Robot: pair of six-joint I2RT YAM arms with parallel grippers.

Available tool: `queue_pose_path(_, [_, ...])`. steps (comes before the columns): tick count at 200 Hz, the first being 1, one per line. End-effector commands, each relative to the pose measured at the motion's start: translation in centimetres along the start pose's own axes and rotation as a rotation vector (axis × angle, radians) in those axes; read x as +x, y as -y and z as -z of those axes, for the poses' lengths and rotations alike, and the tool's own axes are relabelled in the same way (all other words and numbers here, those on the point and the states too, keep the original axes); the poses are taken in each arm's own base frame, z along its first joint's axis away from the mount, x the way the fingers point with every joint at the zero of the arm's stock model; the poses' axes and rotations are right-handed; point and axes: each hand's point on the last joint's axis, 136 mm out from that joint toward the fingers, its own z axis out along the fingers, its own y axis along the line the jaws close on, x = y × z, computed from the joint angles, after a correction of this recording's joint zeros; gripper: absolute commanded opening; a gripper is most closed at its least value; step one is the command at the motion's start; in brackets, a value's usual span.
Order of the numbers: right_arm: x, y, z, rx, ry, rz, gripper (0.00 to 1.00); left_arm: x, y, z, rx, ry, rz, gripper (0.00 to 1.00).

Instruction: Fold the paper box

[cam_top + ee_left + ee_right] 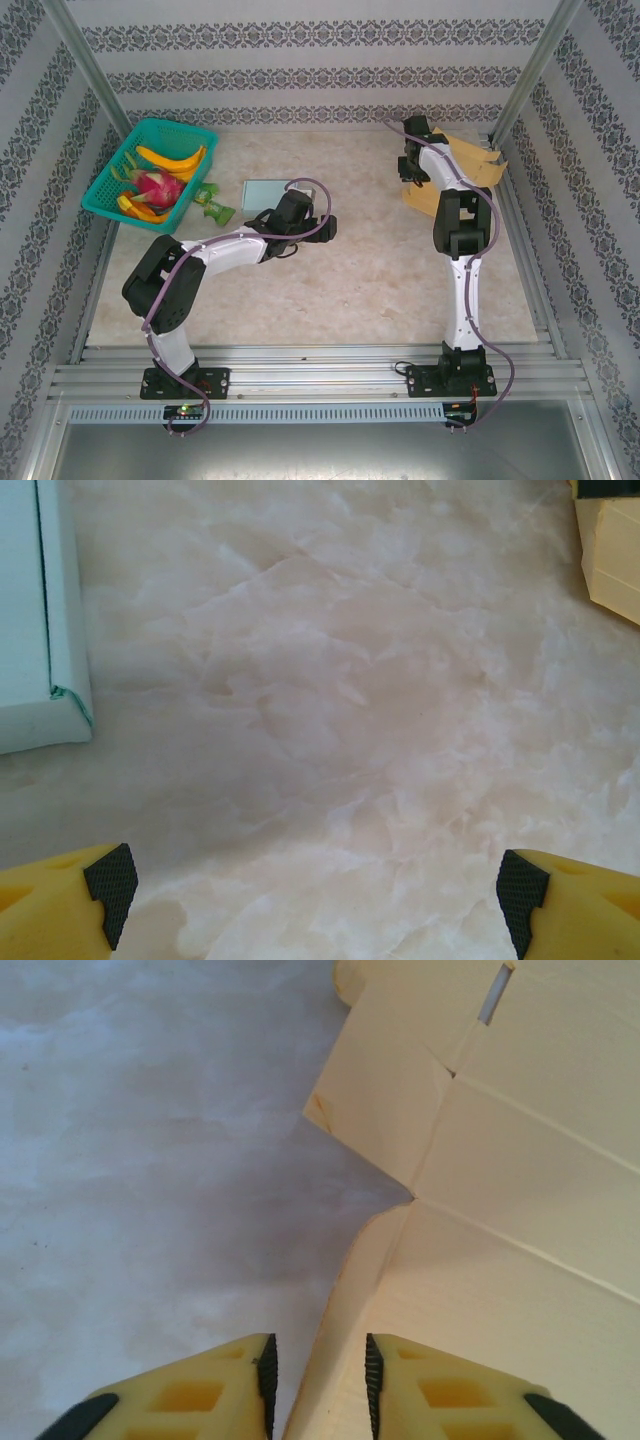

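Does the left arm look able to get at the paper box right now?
Probably yes. Bare table lies between the open left gripper and the paper box, and the arm is bent, with reach to spare. The right gripper, closing on a flap, may crowd it.

Top cam gives me the whole surface (pixel 350 290) from above, behind the bases. Left wrist cam looks down past left tool (pixel 315 888), close. Right wrist cam sits tight on paper box (pixel 520 1210) ahead of right tool (pixel 319 1375); top cam shares it.

Paper box (pixel 480 160) partly behind the right arm (pixel 457 218) (teal box (pixel 30 610) cropped left)
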Motion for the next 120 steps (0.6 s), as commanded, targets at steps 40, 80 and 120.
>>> queue_pose_path(40, [1.1,0.0,2.6,-0.061,0.020,-0.048,0.00,1.1,0.1,-0.4,-0.018,-0.009,-0.023,0.94])
queue_pose_path(80, [3.8,-1.0,10.5,-0.161,0.162,-0.085,0.00,1.0,0.5,1.5,-0.019,-0.001,-0.011,0.94])
queue_pose_path(120, [11.2,-4.8,16.3,-0.183,0.209,0.025,0.00,1.6,0.0,4.3,-0.030,0.014,0.064,0.95])
